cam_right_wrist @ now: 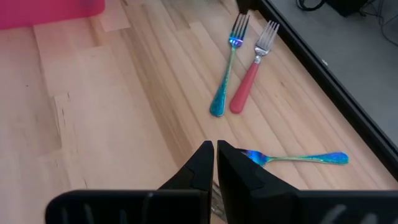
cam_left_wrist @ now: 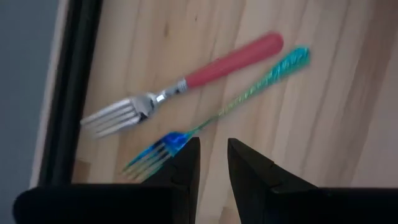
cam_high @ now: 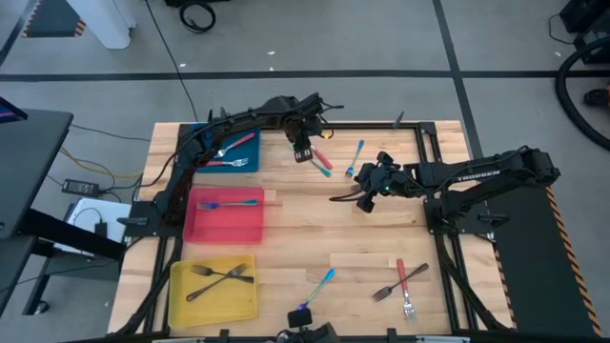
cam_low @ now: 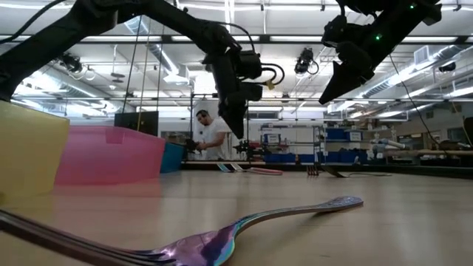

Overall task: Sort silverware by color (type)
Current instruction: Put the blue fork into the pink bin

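We count three flat trays down the left side of the wooden surface (cam_high: 315, 229). The blue tray (cam_high: 246, 158) at the far end holds one red-handled fork (cam_high: 235, 145) and what looks like a second utensil under the arm, though we cannot tell its kind. The red tray (cam_high: 229, 225) in the middle holds one blue-handled fork (cam_high: 227, 203). The yellow tray (cam_high: 217, 297) nearest the front holds two dark grey forks (cam_high: 217, 276), crossed over each other.

Moving right, seven utensils lie loose on the surface. A red fork (cam_left_wrist: 186, 81) and a teal fork (cam_left_wrist: 217, 112) lie just beside each other near the far edge, under the left pincer (cam_high: 303, 152), whose fingers are spread a little and grip nothing. Another blue fork (cam_high: 355, 159) lies near them to the right. Along the front edge we see one iridescent fork (cam_high: 320, 287), then a grey fork (cam_high: 387, 289) crossing one more red-handled fork (cam_high: 403, 285).

The right pincer (cam_high: 365, 198) hangs over the middle of the surface, its fingers pressed together on nothing, above a grey fork (cam_high: 341, 197) that lies on the surface. The word TROSSEN is printed on the right arm (cam_high: 477, 175).
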Available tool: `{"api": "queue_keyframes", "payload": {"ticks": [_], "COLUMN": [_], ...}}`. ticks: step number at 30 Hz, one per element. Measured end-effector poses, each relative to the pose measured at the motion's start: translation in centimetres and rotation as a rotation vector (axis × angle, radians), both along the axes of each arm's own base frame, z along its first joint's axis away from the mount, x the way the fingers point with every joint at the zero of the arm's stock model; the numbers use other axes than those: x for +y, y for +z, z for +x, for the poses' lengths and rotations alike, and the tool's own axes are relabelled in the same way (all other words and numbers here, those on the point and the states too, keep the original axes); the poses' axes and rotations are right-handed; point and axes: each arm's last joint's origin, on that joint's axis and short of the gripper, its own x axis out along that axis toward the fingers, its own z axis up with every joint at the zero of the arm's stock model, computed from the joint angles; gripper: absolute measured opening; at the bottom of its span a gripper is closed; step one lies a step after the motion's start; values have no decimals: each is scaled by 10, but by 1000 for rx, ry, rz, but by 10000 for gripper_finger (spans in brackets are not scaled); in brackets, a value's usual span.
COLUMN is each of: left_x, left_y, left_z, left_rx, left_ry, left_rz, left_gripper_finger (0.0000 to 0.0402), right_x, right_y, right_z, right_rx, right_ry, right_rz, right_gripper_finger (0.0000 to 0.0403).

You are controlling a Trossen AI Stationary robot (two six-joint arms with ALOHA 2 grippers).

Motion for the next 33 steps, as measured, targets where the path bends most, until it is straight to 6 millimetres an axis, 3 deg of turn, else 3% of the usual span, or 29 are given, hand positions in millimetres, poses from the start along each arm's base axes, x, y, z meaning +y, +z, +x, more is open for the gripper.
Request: {"api": "queue_keyframes", "payload": {"ticks": [6, 14, 20, 26, 33], "left_x": [-13, -48, -76, -100, -130], "left_y": [26, 82, 131, 183, 229], "left_z": [4, -5, -41, -77, -120], "left_rx": [-22, 34, 19, -92, -210], "left_ry": [-25, -86, -57, -31, -16], "left_rz": [-69, -131, -125, -94, -70], "left_gripper_finger": [82, 82, 82, 82, 82], "right_x": [1, 1, 2, 2, 4], "right_y": [0, -1, -12, -11, -15], "right_z": [0, 0, 1, 5, 7], "right_rx": [0, -2, -42, -117, -170], "right_ry": [16, 25, 60, 94, 184], "right_rz": [17, 29, 10, -2, -17], "right_gripper_finger": [29, 29, 29, 29, 29]}}
